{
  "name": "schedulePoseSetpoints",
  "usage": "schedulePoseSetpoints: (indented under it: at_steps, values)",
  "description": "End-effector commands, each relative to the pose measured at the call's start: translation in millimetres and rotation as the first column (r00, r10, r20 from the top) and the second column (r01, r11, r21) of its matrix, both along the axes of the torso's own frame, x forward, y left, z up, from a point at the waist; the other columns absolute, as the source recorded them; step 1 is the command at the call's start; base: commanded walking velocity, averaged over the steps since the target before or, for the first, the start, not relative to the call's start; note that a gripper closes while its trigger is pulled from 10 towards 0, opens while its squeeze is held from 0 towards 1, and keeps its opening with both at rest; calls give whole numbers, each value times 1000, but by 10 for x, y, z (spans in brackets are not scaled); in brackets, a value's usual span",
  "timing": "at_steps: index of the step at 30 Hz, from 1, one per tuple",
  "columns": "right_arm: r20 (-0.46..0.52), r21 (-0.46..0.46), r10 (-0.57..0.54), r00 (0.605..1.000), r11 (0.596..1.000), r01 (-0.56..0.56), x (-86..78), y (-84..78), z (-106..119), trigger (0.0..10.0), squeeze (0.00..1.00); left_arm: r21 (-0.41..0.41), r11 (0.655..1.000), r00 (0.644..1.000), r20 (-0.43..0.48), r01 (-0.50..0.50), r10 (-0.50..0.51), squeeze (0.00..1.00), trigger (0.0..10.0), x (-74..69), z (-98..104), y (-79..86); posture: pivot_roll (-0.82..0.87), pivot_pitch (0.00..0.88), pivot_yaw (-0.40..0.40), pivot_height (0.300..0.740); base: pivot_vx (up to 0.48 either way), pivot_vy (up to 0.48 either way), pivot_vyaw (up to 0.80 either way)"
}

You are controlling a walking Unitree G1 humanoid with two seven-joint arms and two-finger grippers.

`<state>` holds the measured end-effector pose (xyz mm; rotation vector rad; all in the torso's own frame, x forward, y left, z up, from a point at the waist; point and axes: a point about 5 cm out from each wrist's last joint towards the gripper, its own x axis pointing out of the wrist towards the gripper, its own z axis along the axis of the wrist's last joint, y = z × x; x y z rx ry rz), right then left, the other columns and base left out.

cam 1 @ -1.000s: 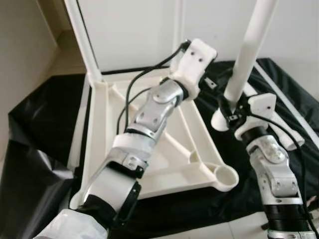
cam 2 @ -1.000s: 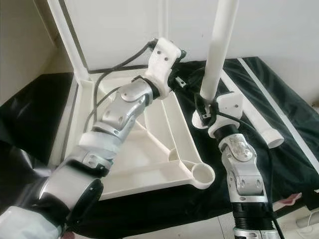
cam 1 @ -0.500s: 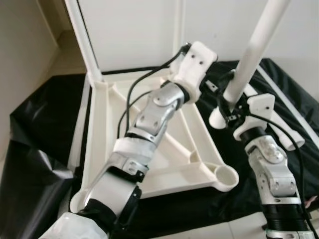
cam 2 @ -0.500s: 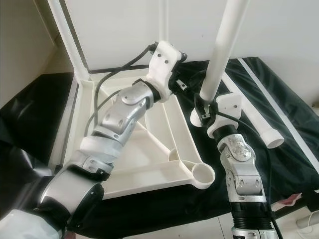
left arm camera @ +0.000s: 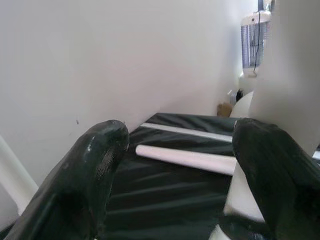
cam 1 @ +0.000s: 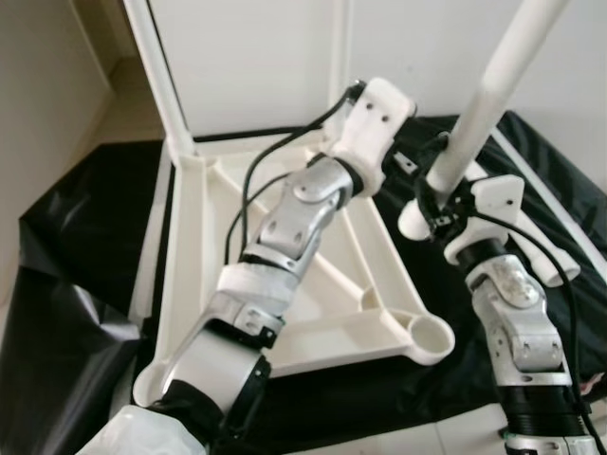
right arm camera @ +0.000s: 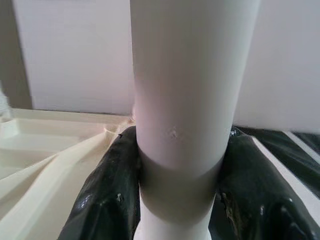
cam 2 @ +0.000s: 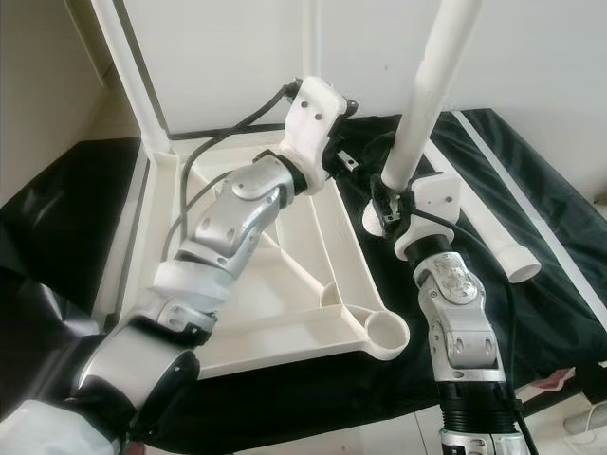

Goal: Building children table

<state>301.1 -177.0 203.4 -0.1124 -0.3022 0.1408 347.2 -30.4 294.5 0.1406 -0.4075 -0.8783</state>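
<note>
- My right gripper (right arm camera: 175, 200) is pinched round the white table leg (cam 1: 493, 90) close to its lower end; the leg's long axis rises steeply, leaning away to my right
- The upturned tabletop (cam 1: 313, 284) lies on black sheeting (cam 1: 85, 218), its near corner socket (cam 1: 429, 338) just below and slightly right of the leg's foot, nearer my right arm
- My left gripper (left arm camera: 175, 165) hovers beside the held leg, off the tabletop's right side, fingers (left arm camera: 90, 175) spread, holding nothing
- A second leg (cam 2: 493, 232) lies on the sheeting, probably for another corner
- No readable writing or labels
</note>
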Motion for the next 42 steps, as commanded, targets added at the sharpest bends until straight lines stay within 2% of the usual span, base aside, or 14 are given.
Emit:
schedulePoseSetpoints:
  at_steps: [1, 8, 15, 20, 21, 25, 28, 29, 30, 31, 35, 36, 37, 42]
  values:
    - [-25, 5, -23, 999, 1000, 23, 22, -7, -40, 10000, 0, -30, 999, 999, 34, -20, 22, 0, 10000, 17, 99, 23, -60, 14, 1, 740, 0, 0, 0]
    - [-18, 44, -132, 991, 990, 133, 58, -127, -12, 10000, 0, -66, 990, 992, -15, -126, 125, 0, 10000, 147, 0, 262, -70, 19, 7, 740, 0, 0, 0]
    - [-37, 106, -215, 976, 970, 218, 81, -219, -9, 10000, 0, -18, 997, 997, -25, -77, 77, 0, 10000, -1, -385, 347, -65, 20, 4, 740, 0, 0, 0]
    - [-37, 118, -226, 973, 966, 229, 92, -227, -1, 10000, 0, -18, 999, 998, -28, -49, 49, 0, 10000, -50, -464, 355, -62, 18, 2, 740, 0, 0, 0]
    - [-17, 107, -233, 972, 966, 234, 109, -227, 26, 10000, 0, -27, 999, 997, -61, 43, -44, 0, 10000, -154, -607, 367, -56, 15, -4, 740, 0, 0, 0]
    - [-10, 105, -235, 972, 966, 235, 116, -225, 37, 10000, 0, -26, 995, 992, -81, 92, -94, 0, 10000, -206, -674, 372, -56, 15, -4, 740, 0, 0, 0]
    - [-19, 120, -234, 972, 965, 235, 137, -224, 39, 9608, 0, 86, 927, 926, -138, 365, -351, 0, 10000, -554, -975, 368, -48, 14, -11, 740, 0, 0, 0]
    - [-19, 120, -234, 972, 965, 235, 137, -224, 39, 9608, 0, 86, 927, 926, -138, 365, -351, 0, 10000, -554, -975, 368, -48, 14, -11, 740, 0, 0, 0]
    - [-21, 122, -234, 972, 964, 235, 142, -223, 37, 0, 0, 106, 905, 906, -154, 412, -394, 0, 10000, -634, -1036, 369, -48, 14, -12, 740, 0, 0, 0]
    - [-23, 128, -229, 973, 965, 230, 146, -221, 34, 0, 0, 122, 882, 884, -174, 456, -433, 0, 10000, -714, -1097, 378, -49, 15, -14, 740, 0, 0, 0]
    - [-28, 137, -227, 974, 964, 228, 152, -224, 35, 0, 0, 141, 853, 857, -212, 503, -471, 0, 10000, -797, -1174, 403, -48, 15, -14, 740, 0, 0, 0]
    - [-35, 142, -234, 972, 961, 237, 156, -238, 33, 9216, 0, 159, 829, 834, -252, 536, -491, 0, 10000, -840, -1237, 433, -48, 14, -15, 740, 0, 0, 0]
    - [-38, 147, -241, 970, 958, 244, 161, -253, 33, 10000, 0, 185, 804, 814, -285, 565, -507, 0, 10000, -887, -1302, 473, -48, 14, -14, 740, 0, 0, 0]
    - [-39, 149, -246, 969, 957, 249, 174, -265, 33, 10000, 0, 230, 760, 782, -339, 608, -523, 0, 10000, -959, -1401, 560, -49, 13, -13, 740, 0, 0, 0]
